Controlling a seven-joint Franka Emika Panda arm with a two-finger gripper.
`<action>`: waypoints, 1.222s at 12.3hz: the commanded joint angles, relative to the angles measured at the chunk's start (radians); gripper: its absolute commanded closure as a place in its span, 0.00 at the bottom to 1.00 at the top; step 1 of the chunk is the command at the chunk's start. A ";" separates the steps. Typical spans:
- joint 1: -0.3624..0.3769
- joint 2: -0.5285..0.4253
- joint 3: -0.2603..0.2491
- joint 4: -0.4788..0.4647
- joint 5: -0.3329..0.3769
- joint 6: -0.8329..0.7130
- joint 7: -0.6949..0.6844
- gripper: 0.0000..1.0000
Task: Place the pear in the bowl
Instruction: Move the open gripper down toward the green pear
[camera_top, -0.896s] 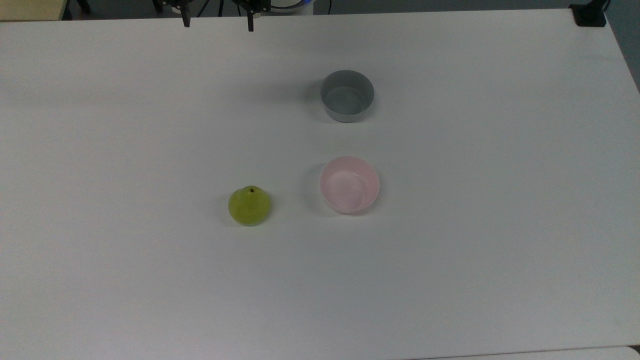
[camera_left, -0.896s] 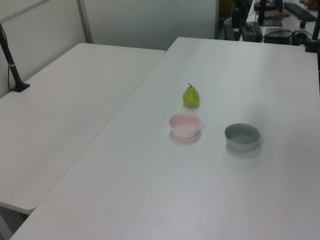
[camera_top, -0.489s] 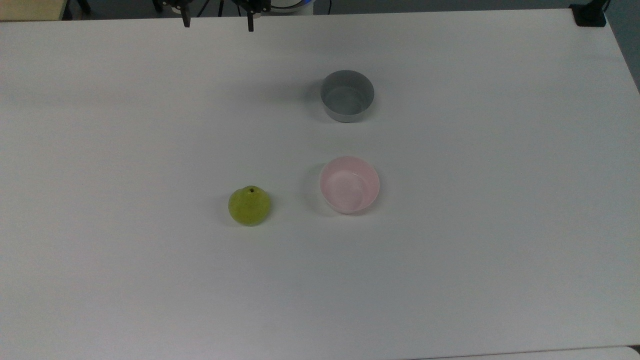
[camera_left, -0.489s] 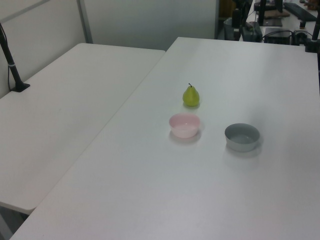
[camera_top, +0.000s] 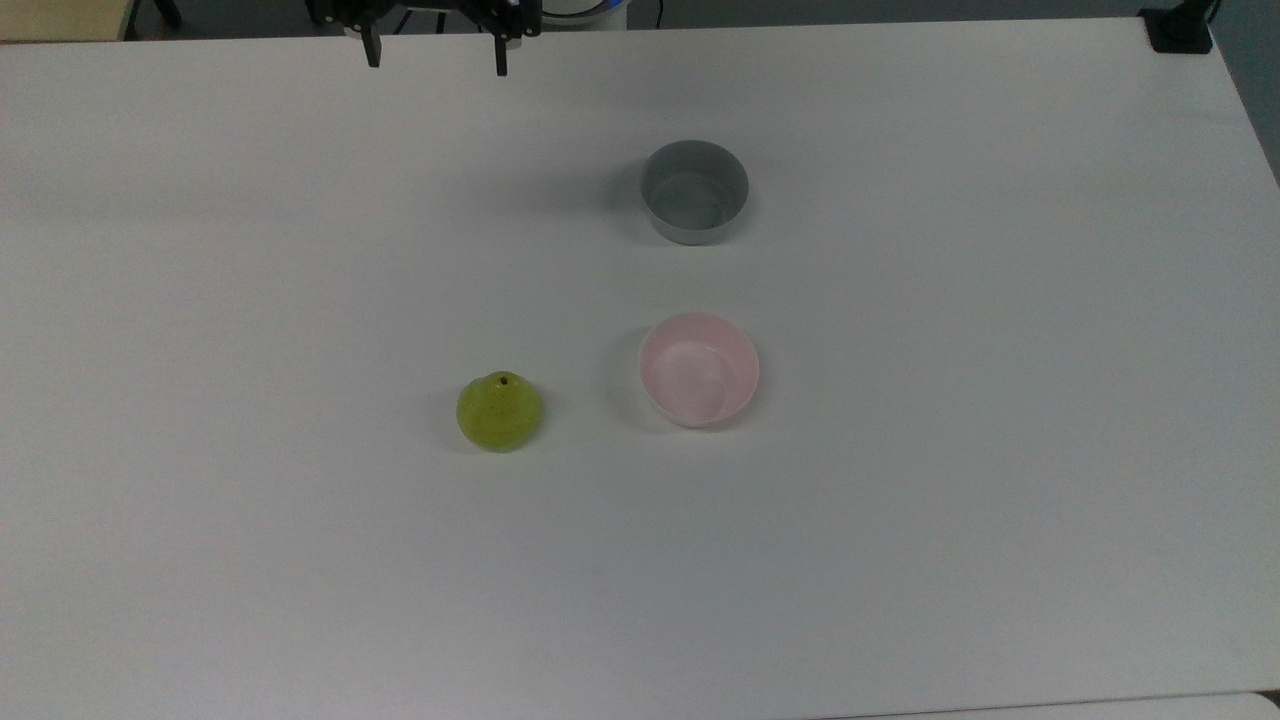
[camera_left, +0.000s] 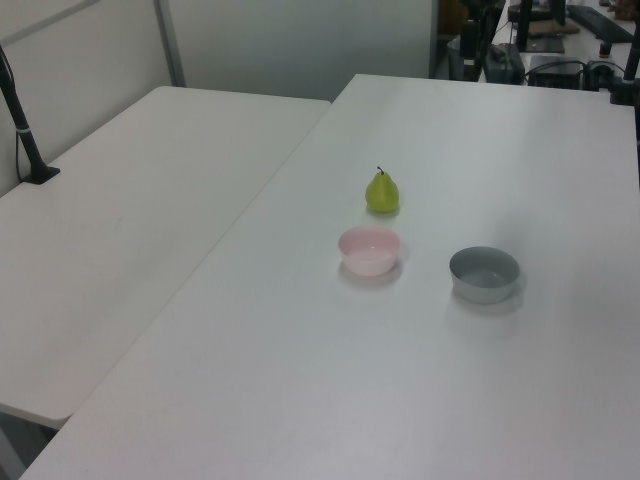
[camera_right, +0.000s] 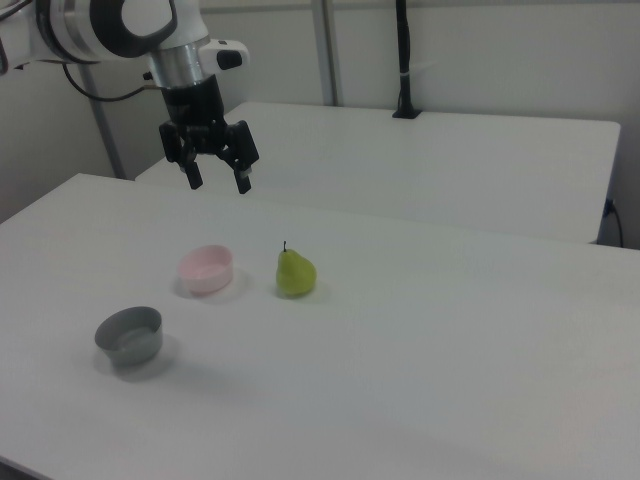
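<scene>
The yellow-green pear (camera_top: 499, 411) stands upright on the white table, stem up, to the top view's left of the pale pink bowl (camera_top: 699, 369). The left view has the pear (camera_left: 382, 192) just behind the bowl (camera_left: 369, 250), and the right view has the pear (camera_right: 296, 273) beside the bowl (camera_right: 207, 268). My gripper (camera_top: 436, 62) hangs open and empty at the top view's upper edge, far from both. In the right view the gripper (camera_right: 219, 183) hovers high above the table behind the bowl.
A grey straight-sided bowl (camera_top: 695, 191) stands apart from the pink one, also in the left view (camera_left: 484, 273) and right view (camera_right: 130, 334). A second white table (camera_left: 120, 220) adjoins this one. A dark post (camera_right: 403, 60) stands on the far table.
In the top view my gripper has come slightly further into the picture, its fingertips a little lower. Pear and bowls have not moved.
</scene>
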 joint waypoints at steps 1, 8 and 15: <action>-0.001 0.009 -0.002 -0.028 0.021 0.069 0.002 0.00; 0.002 0.127 -0.001 -0.029 0.023 0.238 0.007 0.00; 0.019 0.287 0.005 -0.029 0.023 0.425 0.013 0.00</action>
